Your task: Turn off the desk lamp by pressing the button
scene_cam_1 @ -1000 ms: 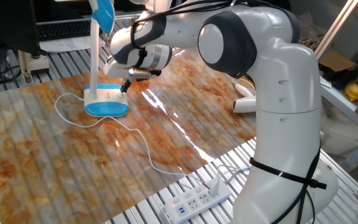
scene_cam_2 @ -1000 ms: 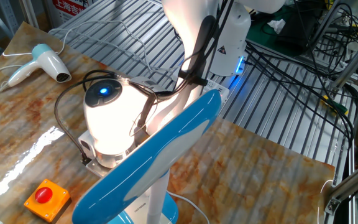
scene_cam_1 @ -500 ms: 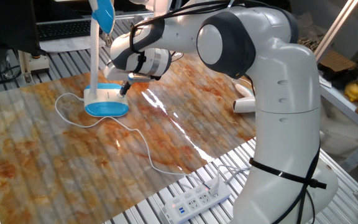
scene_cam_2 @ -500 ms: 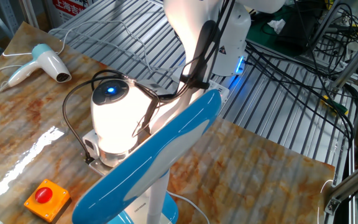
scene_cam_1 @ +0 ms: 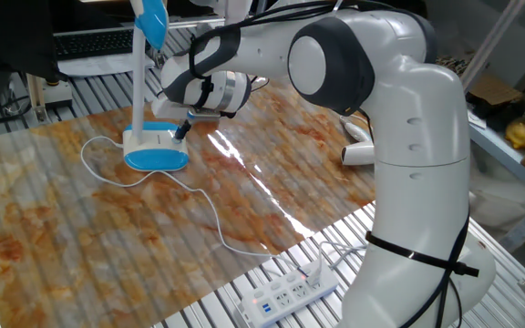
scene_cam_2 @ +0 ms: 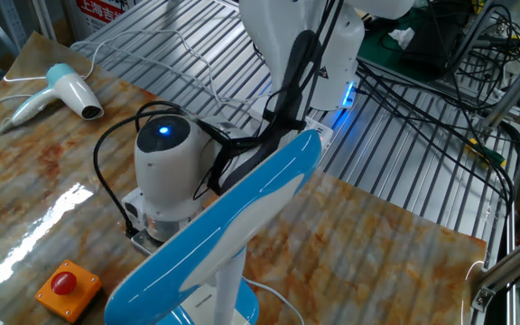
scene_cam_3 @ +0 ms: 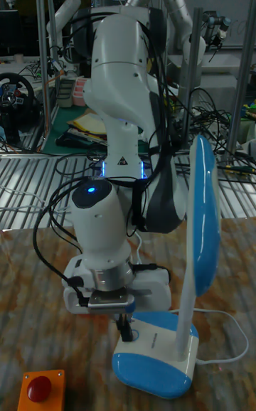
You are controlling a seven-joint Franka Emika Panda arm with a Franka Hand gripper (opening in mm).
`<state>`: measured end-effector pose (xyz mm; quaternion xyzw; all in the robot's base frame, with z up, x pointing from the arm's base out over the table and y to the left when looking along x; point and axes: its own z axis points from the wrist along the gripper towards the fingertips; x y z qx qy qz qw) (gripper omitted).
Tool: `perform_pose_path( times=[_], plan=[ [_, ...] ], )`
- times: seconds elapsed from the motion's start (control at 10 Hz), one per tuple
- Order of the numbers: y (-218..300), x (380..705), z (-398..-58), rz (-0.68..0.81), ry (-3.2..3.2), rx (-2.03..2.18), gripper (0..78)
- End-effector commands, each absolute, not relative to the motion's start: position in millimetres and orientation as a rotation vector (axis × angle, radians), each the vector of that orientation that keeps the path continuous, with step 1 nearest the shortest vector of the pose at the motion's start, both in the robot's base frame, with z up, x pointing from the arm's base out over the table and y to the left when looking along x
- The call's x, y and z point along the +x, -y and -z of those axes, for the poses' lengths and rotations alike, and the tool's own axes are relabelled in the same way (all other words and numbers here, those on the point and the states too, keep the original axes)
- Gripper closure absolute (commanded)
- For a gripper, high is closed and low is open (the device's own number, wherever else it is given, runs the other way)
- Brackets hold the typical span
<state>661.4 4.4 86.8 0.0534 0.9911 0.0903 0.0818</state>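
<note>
The desk lamp stands at the far left of the marbled table, with its oval blue-rimmed base (scene_cam_1: 156, 151), white stem (scene_cam_1: 138, 82) and blue head (scene_cam_1: 150, 18). My gripper (scene_cam_1: 181, 132) points down onto the right end of the base top. In the tall fixed view the gripper (scene_cam_3: 126, 327) shows as one narrow dark tip, fingers shut together, resting on the white top of the base (scene_cam_3: 153, 361). The button lies under that tip and is hidden. In the other fixed view the lamp head (scene_cam_2: 228, 226) hides the fingertips.
The lamp's white cord (scene_cam_1: 194, 200) snakes across the table to a power strip (scene_cam_1: 290, 292) at the front edge. An orange box with a red button (scene_cam_2: 66, 289) sits near the base. A white-and-teal hairdryer (scene_cam_2: 61, 90) lies across the table.
The gripper has come down a little onto the lamp base. The bright warm glow on my wrist in the earlier frames is gone now.
</note>
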Motion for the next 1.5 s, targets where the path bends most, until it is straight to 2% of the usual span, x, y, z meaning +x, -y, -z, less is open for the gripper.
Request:
perform_pose_path(
  times=[0.1,0.9,1.4,1.5],
  plan=[
    [-5.4,661.1,-88.0,-0.267,-3.004,0.147,77.6],
    [-9.2,657.3,-86.6,-0.259,-3.026,0.150,77.6],
    [-8.0,662.0,-132.9,-0.196,-3.050,0.152,77.6],
    [-8.0,662.0,-132.9,-0.196,-3.050,0.152,77.6]
  ],
)
